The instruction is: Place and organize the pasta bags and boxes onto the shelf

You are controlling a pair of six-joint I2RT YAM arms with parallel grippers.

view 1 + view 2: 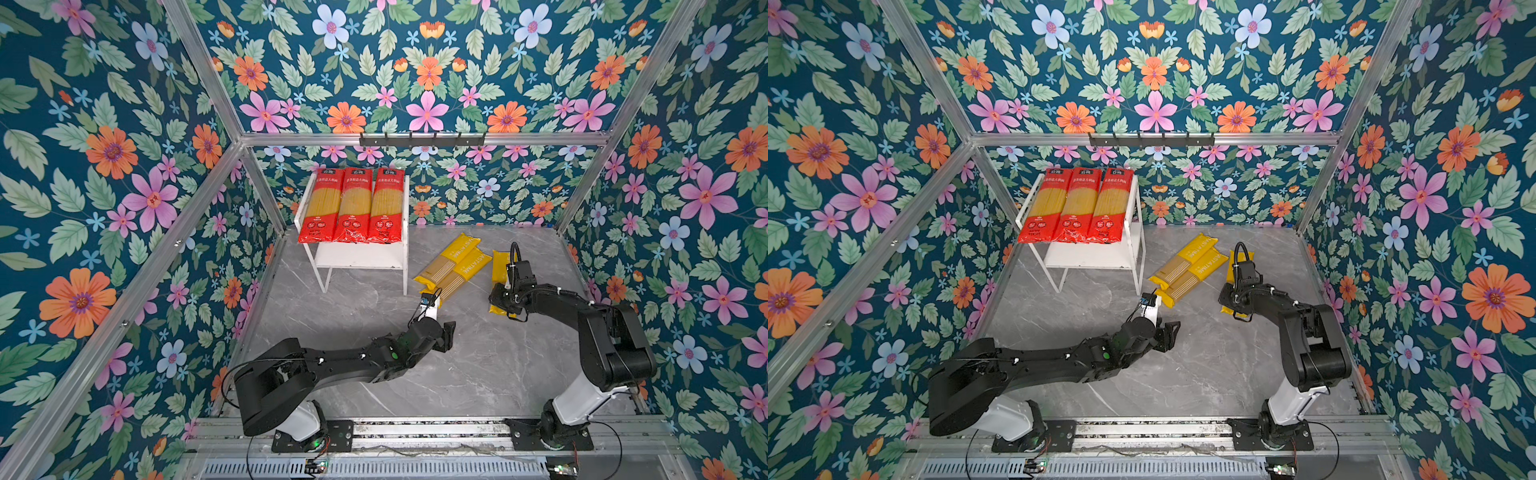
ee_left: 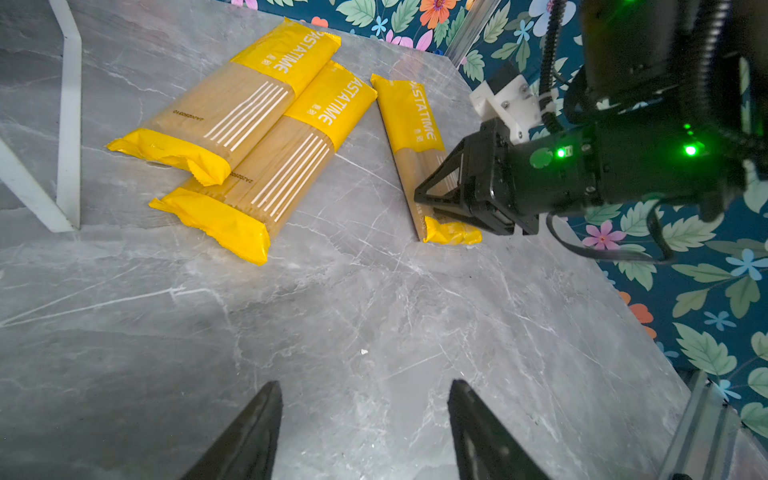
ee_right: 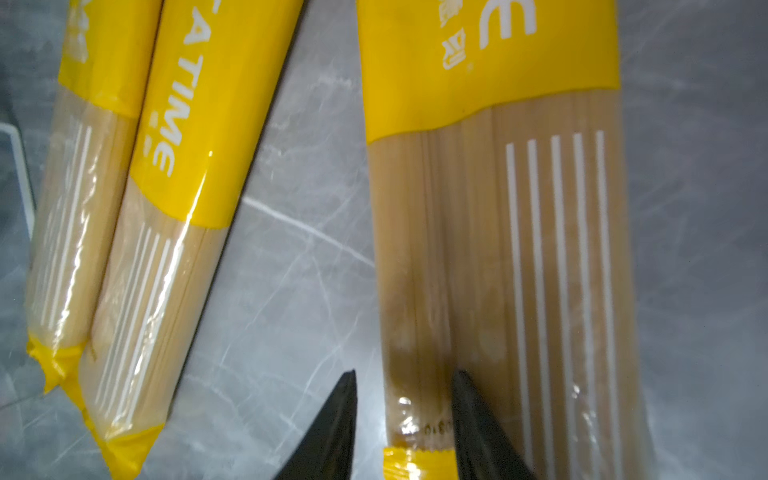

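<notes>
Overall, a grey table (image 1: 478,374) with a smooth marble pattern of pale veins sits inside a booth of flowered wallpaper (image 1: 104,166), dark blue with orange and pink blooms. A ribbed metal frame (image 1: 199,232) edges the booth.

Above the shelf, a black hook rail (image 1: 422,140) hangs on the back bar. The shelf (image 1: 361,259), a white two-board rack on thin legs, stands against the back wall. Three red packs (image 1: 355,203), glossy with clear middles showing straw-coloured pasta, lie side by side on its top board and overhang its front.

In front of the shelf's right leg, the left gripper (image 2: 365,384) hangs above the table with its fingers well apart. Just right of the shelf, two yellow packs (image 1: 451,266) lie slanted, touching along their long sides, with crinkled ends.

Further right of the shelf, the third yellow pack (image 2: 411,112) lies alone on the table. The right gripper (image 3: 403,374) is down at its near end, fingers a little apart astride one long edge. Whether they pinch it cannot be told. Its arm hides much of that pack in both top views.
</notes>
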